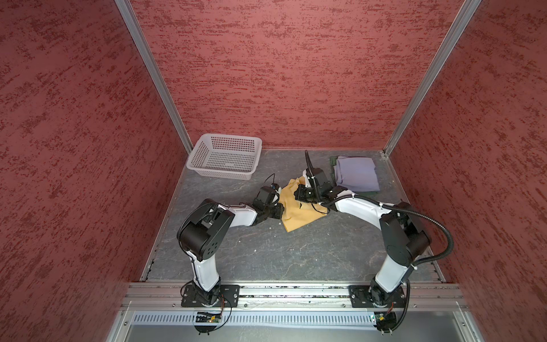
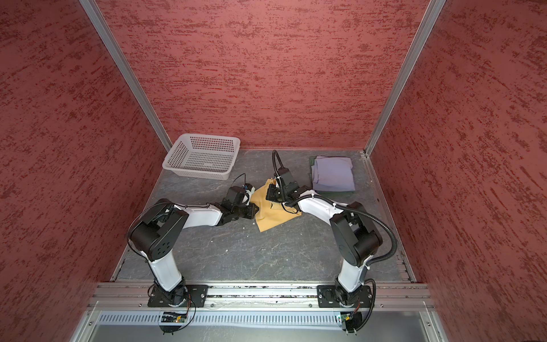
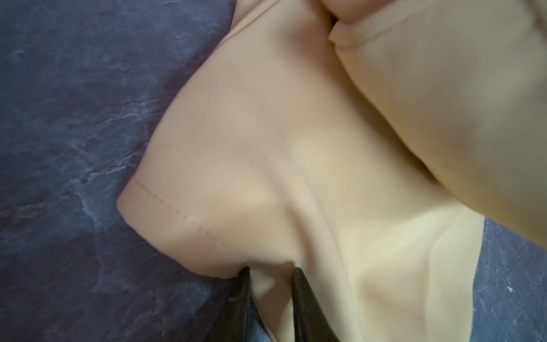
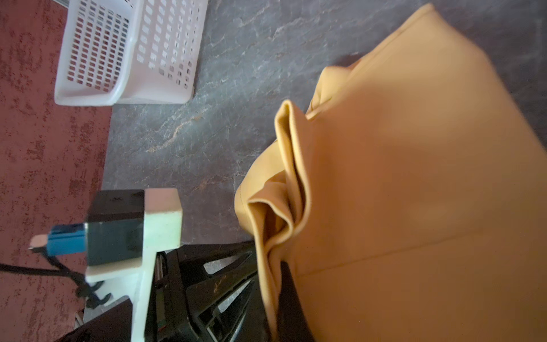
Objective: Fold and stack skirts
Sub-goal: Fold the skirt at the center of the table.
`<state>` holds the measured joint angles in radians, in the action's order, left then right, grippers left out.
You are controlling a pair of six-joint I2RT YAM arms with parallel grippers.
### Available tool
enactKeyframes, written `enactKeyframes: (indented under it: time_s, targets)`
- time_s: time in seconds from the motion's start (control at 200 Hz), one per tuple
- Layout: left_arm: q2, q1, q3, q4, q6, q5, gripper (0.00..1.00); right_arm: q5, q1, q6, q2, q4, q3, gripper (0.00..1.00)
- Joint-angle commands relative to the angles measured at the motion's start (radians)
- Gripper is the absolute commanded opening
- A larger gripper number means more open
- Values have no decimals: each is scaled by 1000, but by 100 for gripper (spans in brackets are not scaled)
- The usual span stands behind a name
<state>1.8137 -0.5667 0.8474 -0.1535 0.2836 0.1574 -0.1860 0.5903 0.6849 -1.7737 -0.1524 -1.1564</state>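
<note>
A mustard yellow skirt [image 1: 299, 214] [image 2: 273, 217] lies crumpled mid-table, partly lifted between both arms. My left gripper [image 1: 281, 210] [image 2: 256, 210] is at its left edge; the left wrist view shows it [image 3: 271, 274] part open around a fold of the yellow skirt [image 3: 296, 148] near a stitched hem. My right gripper [image 1: 297, 194] [image 2: 268, 194] is at the far side, shut [image 4: 278, 266] on bunched yellow skirt [image 4: 414, 177]; one finger is hidden by cloth. A folded lavender-grey skirt [image 1: 356, 173] [image 2: 333, 173] rests on a dark green skirt [image 1: 332, 162] [image 2: 337, 193] at the back right.
A white perforated basket [image 1: 228, 136] [image 2: 211, 136] [image 4: 130, 53] stands at the back left with nothing in it. Red walls close in three sides of the grey marbled table [image 1: 266, 251]. The left arm's wrist camera mount [image 4: 133, 231] sits close to the right gripper.
</note>
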Motion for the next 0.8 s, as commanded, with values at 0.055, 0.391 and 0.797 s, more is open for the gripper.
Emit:
enactKeyframes:
  time_s: [0.055, 0.391, 0.797]
  targets:
    - [26, -2, 1, 14, 6, 13, 26, -49, 37, 52, -38, 58, -8, 13]
    - [-16, 4, -4, 34, -1, 2, 26, -134, 36, 48, -25, 77, 15, 42]
    - [-237, 14, 15, 177, -60, -81, 29, -36, -33, -184, 155, -130, 21, 41]
